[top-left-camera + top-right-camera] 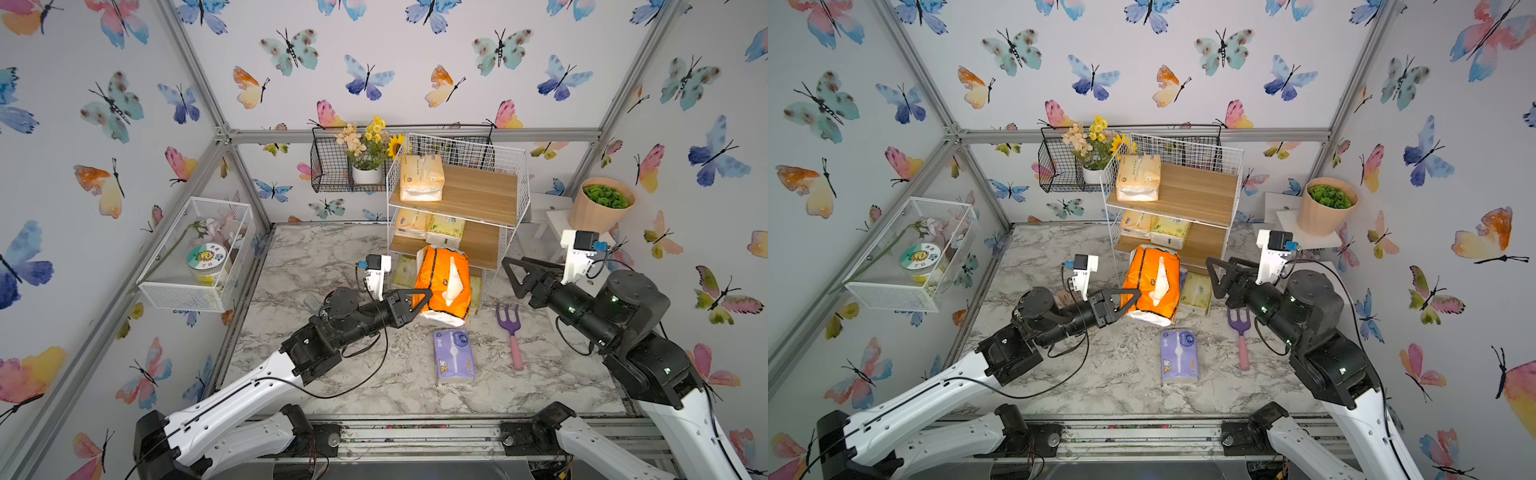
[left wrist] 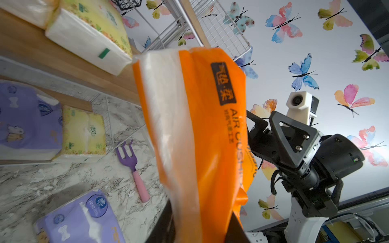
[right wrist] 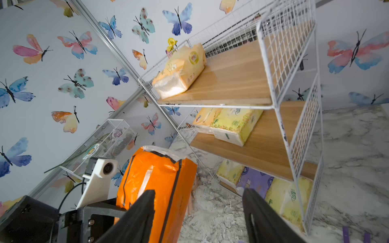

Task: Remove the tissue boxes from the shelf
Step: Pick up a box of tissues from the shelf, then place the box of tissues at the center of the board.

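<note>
left gripper (image 1: 424, 296): pressed onto one end of the orange tissue pack (image 1: 446, 282), which stands on end in front of the shelf (image 1: 478, 195), off the boards. i cannot tell whether its lower end rests on the marble table (image 1: 332, 257). right gripper (image 1: 512, 279): jaws spread, nothing between them, hanging just off the shelf's right side. step in hand, as i judge it: set this pack down. the wrap is soft and i hold only an end, so i should swing it slowly, clear of the shelf's front wire, and lower it onto bare marble beside the lavender pack on the table (image 1: 454, 356), not onto the purple garden fork (image 1: 513, 332). i should part my jaws only once it lies flat. remaining stock in both top views: a peach pack (image 1: 420, 178) on the top board, a pale yellow pack (image 1: 411, 223) touching a yellow-green pack (image 1: 446, 230) on the middle board. the bottom tier is mostly hidden there behind the orange pack. the right wrist view opens it up: a second lavender pack (image 3: 255, 182) lies between two yellow-green ones. the left wrist view alone shows the orange wrap running down between my fingers — and the right jaws standing apart beyond it.
</note>
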`<state>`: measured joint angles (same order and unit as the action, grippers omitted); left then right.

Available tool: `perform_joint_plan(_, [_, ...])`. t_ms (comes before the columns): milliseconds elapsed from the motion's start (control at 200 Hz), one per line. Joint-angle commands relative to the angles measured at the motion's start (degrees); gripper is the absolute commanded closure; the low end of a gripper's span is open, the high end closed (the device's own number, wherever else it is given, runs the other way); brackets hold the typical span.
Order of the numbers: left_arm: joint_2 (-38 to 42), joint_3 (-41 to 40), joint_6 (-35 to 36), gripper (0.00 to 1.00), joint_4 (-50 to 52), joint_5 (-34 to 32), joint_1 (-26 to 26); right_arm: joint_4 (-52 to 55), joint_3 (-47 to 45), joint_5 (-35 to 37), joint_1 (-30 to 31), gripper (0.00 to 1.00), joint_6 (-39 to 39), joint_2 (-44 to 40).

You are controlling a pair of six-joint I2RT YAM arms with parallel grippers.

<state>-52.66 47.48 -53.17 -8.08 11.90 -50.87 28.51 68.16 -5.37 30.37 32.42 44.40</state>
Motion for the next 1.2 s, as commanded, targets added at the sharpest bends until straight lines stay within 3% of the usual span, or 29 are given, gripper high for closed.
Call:
perform_joint_plan(0, [5.84,-3.58,0.11,0.72,9.81,0.7,1.51,1.4,-3.39,-3.26,0.13,0.31,2.76,-0.97])
perform_joint_plan(150, [12.97,-10.97,-4.38,0.71,17.81,0.61,2.17,2.76,-8.87,-3.88,0.13,0.31,3.17,-2.57])
perform_joint_plan(380, [18.93,-23.34,-9.95,0.7,14.78,2.45,2.18,4.62,-16.27,-4.79,0.13,0.31,2.68,-4.66])
perform_joint_plan(566, [15.3,-30.67,-9.12,0.69,4.48,2.25,2.41,6.25,-24.42,-8.11,0.13,0.32,4.43,-4.94])
perform_joint_plan(741, [5.08,-34.33,-9.33,0.7,-9.34,6.04,3.82,4.51,-28.49,-11.6,0.13,0.34,7.02,-4.15])
perform_joint_plan(886, [-0.43,-37.0,-9.97,0.71,-17.91,4.01,3.81,2.14,-32.48,-12.22,0.13,0.34,9.12,-4.88])
perform_joint_plan(1021, [-6.18,-37.77,-10.21,0.57,-21.5,5.21,3.88,0.18,-34.9,-13.03,0.13,0.35,10.95,-5.81])
perform_joint_plan(1111, [-7.36,-33.41,-5.66,0.25,-11.39,3.91,4.03,0.05,-35.19,-12.23,0.13,0.35,11.01,-5.99])
perform_joint_plan(1191, [-6.43,-29.66,-2.29,0.04,0.33,-1.27,4.03,-0.22,-35.16,-11.95,0.12,0.35,10.9,-5.83])
